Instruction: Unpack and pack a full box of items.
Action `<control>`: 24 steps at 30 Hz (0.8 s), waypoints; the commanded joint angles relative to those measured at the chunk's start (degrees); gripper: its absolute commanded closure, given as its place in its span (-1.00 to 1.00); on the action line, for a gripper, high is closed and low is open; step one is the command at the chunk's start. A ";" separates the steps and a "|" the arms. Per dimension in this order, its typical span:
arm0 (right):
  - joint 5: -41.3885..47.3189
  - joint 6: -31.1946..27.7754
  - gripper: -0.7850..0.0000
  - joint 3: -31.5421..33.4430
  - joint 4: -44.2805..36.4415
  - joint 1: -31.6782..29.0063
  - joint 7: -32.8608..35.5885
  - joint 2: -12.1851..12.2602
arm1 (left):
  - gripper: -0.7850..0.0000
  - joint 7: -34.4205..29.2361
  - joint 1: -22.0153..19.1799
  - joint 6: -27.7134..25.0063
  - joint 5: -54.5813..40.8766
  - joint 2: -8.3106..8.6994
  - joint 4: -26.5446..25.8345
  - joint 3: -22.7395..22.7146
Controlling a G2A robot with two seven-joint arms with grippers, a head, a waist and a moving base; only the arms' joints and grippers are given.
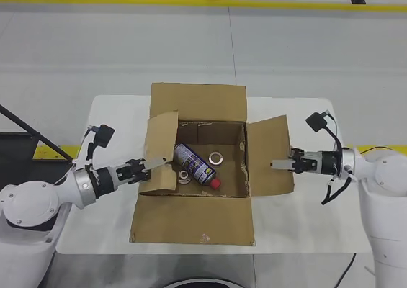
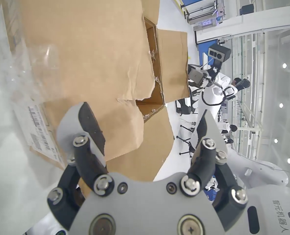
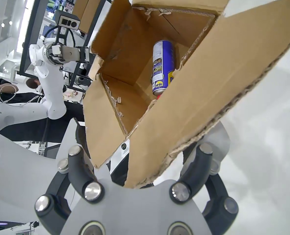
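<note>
An open cardboard box (image 1: 192, 216) stands mid-table with its left flap folded partly over the opening and the other flaps spread. Inside lie a blue spray can (image 1: 194, 165) with a red cap and two small rings (image 1: 216, 157). In the right wrist view the spray can (image 3: 162, 67) rests on the box floor. My left gripper (image 1: 145, 169) is at the box's left flap (image 2: 115, 123), open, with the flap's edge between its fingers (image 2: 91, 128). On the opposite side, my right gripper (image 1: 279, 165) is open around the outer edge of the right flap (image 3: 208, 86).
The white table (image 1: 117, 115) has bare room left and right of the box. A black pole (image 1: 1, 111) slants past the table's left side. The far flap (image 1: 199, 101) lies flat toward the back.
</note>
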 commanded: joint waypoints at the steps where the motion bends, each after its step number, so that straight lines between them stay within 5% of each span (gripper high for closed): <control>1: 1.19 -0.53 -1.00 -0.03 -1.03 -0.19 -0.58 0.45 | -1.00 0.20 -0.24 0.13 -0.01 0.03 0.12 0.56; 9: 8.19 -2.33 -1.00 -2.59 -5.52 -1.19 -2.38 2.43 | -1.00 0.88 -0.50 0.16 -0.19 0.20 0.57 1.65; 24: 8.76 -9.26 -1.00 -24.87 -1.50 10.70 -9.31 3.24 | -1.00 3.52 -2.33 2.30 1.51 0.25 2.39 5.84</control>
